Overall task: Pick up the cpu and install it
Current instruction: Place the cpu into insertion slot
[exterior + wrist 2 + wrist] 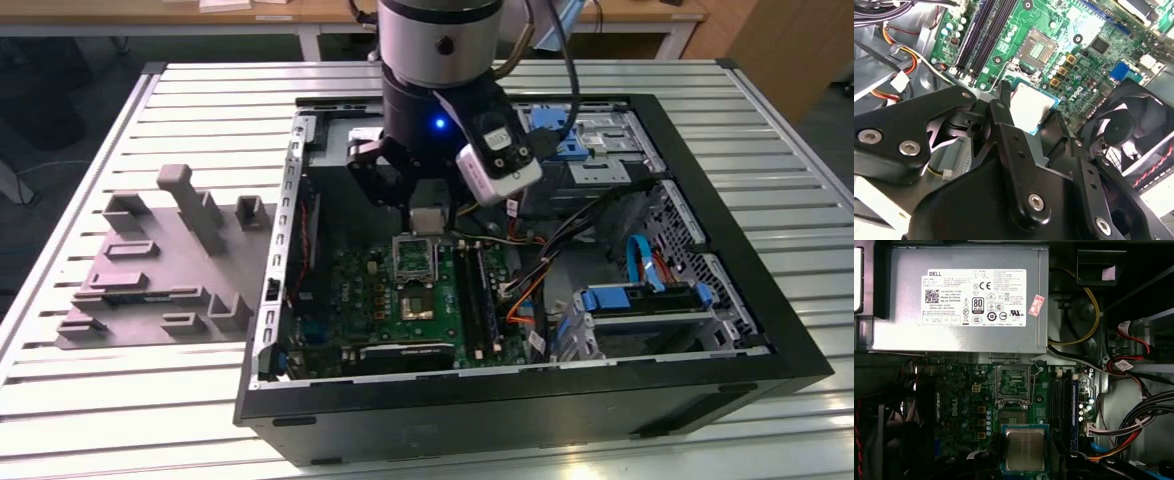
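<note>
Slatted table (134, 400), open case (534, 400): arm (441, 40) vertical, claw (424, 228) clamped on cpu (1025, 450) above motherboard (400, 305).

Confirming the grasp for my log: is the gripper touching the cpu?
Touching. In the second wrist view the cpu sits between the fingers of the gripper, its opposite edges against both, held above the green motherboard.

Silver arm (441, 40), black jaws (silver screws (1035, 201), 1 blue light (437, 124))
</note>
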You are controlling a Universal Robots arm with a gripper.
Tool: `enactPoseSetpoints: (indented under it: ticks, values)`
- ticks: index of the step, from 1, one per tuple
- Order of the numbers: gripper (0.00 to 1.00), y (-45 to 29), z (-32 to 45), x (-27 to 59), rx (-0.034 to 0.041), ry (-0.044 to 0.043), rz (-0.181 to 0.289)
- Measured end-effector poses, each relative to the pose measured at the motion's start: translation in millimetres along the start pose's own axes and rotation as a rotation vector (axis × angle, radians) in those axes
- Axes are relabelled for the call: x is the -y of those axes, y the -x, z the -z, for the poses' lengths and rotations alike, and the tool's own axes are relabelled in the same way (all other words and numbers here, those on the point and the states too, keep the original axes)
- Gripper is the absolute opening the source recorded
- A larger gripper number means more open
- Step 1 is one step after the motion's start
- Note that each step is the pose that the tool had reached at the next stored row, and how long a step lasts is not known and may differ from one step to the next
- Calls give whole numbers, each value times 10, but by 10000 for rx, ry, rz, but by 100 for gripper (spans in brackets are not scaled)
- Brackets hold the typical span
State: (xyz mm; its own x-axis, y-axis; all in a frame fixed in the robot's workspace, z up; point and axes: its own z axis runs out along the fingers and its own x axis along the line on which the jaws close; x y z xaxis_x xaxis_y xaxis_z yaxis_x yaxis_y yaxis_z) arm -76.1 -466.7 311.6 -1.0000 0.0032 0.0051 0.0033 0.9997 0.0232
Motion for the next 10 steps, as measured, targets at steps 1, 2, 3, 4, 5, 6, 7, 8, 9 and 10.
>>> enactPoseSetpoints:
  ticks: [1,2,3,4,5,6,7,8,9,10]
  values:
    - [47,0,-18,0,0,0,0]
    - [47,0,-31,1,0,1,1]
    - [47,0,-33,1,0,0,1]
    - [47,0,-33,1,0,0,0]
    - [47,0,-33,1,-1,-1,0]
    - [47,0,-33,1,0,-1,0]
    - [47,0,-34,1,0,0,0]
    - [47,0,-34,1,0,0,0]
    - [47,0,-34,1,0,0,0]
    - [47,0,-34,1,0,0,0]
